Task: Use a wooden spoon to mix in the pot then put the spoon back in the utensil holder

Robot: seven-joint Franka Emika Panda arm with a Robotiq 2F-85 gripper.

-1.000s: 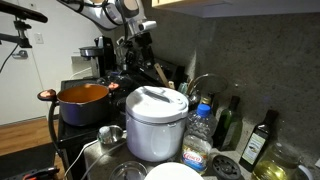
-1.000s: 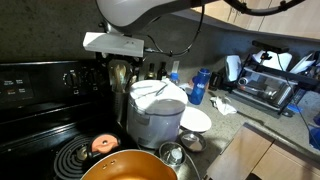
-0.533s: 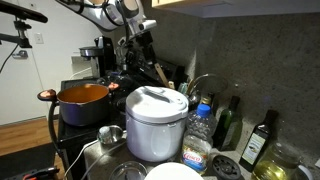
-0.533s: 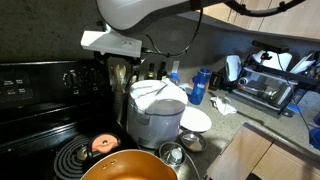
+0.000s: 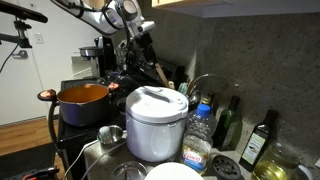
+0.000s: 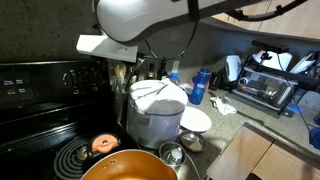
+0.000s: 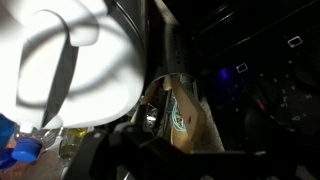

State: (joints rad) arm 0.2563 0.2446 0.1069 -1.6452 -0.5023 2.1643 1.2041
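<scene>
Black two-finger gripper (image 5: 141,50), jaws spread wide and holding nothing, is hovering just above the long, slim tan wooden spoon (image 5: 157,72). The wide orange-red pot (image 5: 83,96) is sitting well apart, lower. Descending straight, jaws should be straddling the handle before closing.

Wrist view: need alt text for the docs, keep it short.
Dim, blurry close-up: a white domed cooker fills the upper left, a grey handle across its lid. At centre are tan wooden utensils and a teal wire whisk; a blue bottle cap sits at lower left and a dark panel with a small blue light is on the right.
</scene>
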